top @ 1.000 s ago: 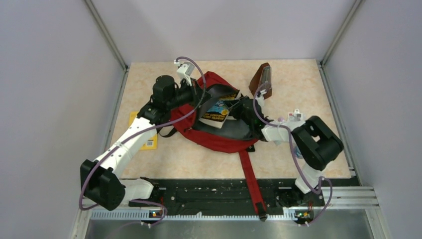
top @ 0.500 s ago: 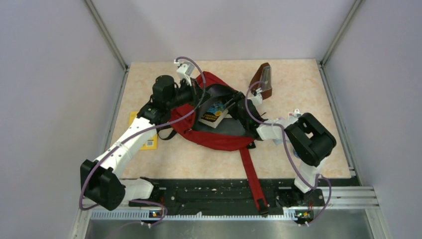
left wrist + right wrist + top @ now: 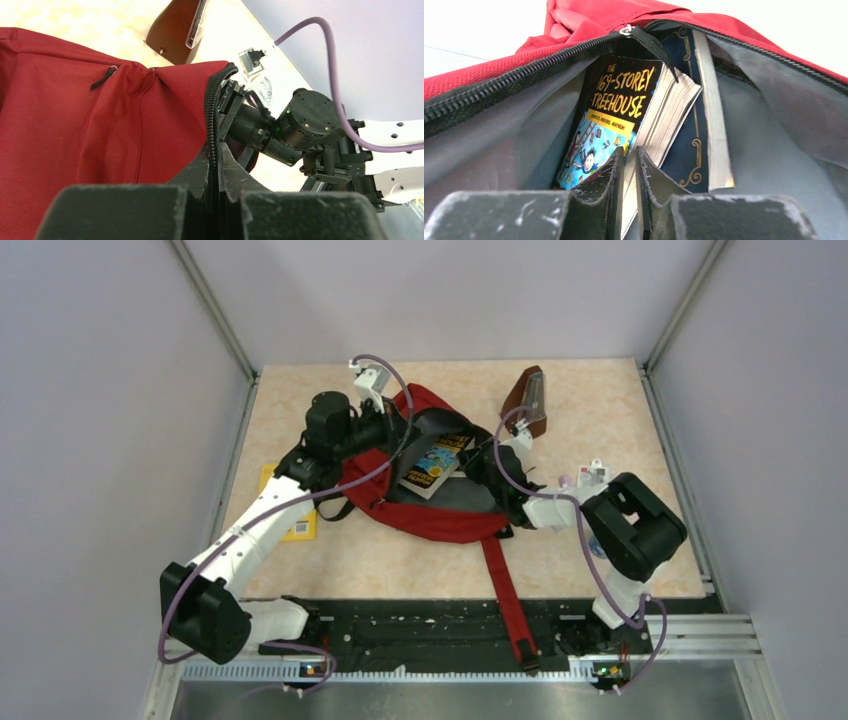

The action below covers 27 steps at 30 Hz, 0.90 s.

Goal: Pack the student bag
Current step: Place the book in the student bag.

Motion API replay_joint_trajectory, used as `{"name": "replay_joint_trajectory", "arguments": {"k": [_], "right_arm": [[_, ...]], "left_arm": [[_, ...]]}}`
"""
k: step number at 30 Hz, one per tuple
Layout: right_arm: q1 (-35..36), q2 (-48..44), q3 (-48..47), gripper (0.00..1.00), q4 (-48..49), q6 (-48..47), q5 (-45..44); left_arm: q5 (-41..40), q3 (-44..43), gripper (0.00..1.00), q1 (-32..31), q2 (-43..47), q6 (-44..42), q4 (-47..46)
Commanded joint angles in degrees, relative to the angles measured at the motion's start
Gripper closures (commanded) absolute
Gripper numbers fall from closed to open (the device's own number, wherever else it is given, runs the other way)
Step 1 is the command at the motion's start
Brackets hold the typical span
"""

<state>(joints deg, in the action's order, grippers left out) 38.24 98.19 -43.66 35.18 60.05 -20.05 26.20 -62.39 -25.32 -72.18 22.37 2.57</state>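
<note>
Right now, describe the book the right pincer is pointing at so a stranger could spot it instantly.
Find the dark-red student bag lying open mid-table. Inside its grey-lined mouth, the right pincer points at the paperback. Its black cover with yellow lettering, "The 169-Storey Treehouse", and cartoon picture separates it from the gold-trimmed dark-blue book beside it.

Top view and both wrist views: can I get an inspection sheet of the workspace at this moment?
Surface: beige tabletop, no damage seen.
Job's things: student bag lies open mid-table, its red strap trailing toward the bases; Treehouse book and blue book are inside.
Clutter: yellow book under the left arm; brown case at the far side.
Grippers: left gripper shut on the bag's zipper edge; right gripper nearly shut in front of the Treehouse book.
Cables: purple cables loop over both arms.
Surroundings: grey walls, nothing else seen.
</note>
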Motion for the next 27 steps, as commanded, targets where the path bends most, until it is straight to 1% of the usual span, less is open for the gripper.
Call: {"name": "replay_joint_trajectory", "arguments": {"k": [1,6,9,10,13,15,17,18,19,20,21,22,23,24,26,27], "right_arm": [[0.8,3.5,-4.6,0.90,4.6,-2.2,4.2],[1.1,5.5,-5.6,0.91,5.9,-2.1,5.2],[1.1,4.0,-4.4,0.90,5.8,-3.3,4.6],[1.1,2.8,-3.4,0.89,5.9,-4.2,4.1],[1.0,-2.2,-0.5,0.78,6.0,-8.4,2.4],[1.0,-5.7,1.3,0.70,3.8,-11.6,1.4],[1.0,-9.9,3.2,0.65,1.5,-14.4,1.0],[1.0,-12.1,4.4,0.62,0.5,-15.6,0.8],[1.0,-14.6,5.6,0.60,-0.5,-16.7,0.8],[0.9,-17.1,7.0,0.59,-1.2,-17.9,0.7],[0.9,-19.9,8.2,0.56,-2.0,-19.2,0.6],[0.8,-22.4,9.4,0.51,-3.1,-20.2,0.1],[0.6,-25.1,10.4,0.45,-4.5,-20.9,-0.6],[0.2,-27.7,11.2,0.39,-6.2,-21.2,-1.0],[-1.4,-32.3,12.7,0.30,-9.2,-22.1,-0.7],[-2.5,-34.2,13.2,0.27,-10.7,-22.5,0.0]], "left_arm": [[0.5,-1.2,1.00,0.0,3.0,-0.7,-2.7],[0.5,-1.2,1.00,0.0,2.4,-0.8,-2.7],[-0.6,-1.1,1.00,0.0,2.1,-0.8,-2.7],[-2.5,-1.1,1.00,0.0,2.0,-0.7,-0.9],[-11.0,-1.6,0.99,0.2,0.9,-1.0,3.0],[-17.3,-2.5,0.94,0.9,-0.9,-1.0,6.1],[-20.8,-3.5,0.89,2.8,-3.3,-1.0,8.4],[-22.3,-3.9,0.85,3.8,-4.6,-1.1,9.3],[-23.7,-4.5,0.76,4.6,-5.9,-1.0,10.9],[-25.2,-5.1,0.58,5.3,-7.1,-1.2,12.0],[-28.0,-5.7,0.38,5.9,-8.1,-1.1,13.2],[-30.6,-6.3,0.28,6.3,-9.0,-0.8,14.6],[-32.9,-6.7,0.23,6.9,-9.5,-0.5,15.4],[-34.9,-6.7,0.21,7.4,-9.4,-0.4,15.8],[-38.6,-5.5,0.14,7.9,-7.9,0.0,14.9],[-39.8,-4.3,0.09,8.2,-6.4,0.0,13.4]]}}
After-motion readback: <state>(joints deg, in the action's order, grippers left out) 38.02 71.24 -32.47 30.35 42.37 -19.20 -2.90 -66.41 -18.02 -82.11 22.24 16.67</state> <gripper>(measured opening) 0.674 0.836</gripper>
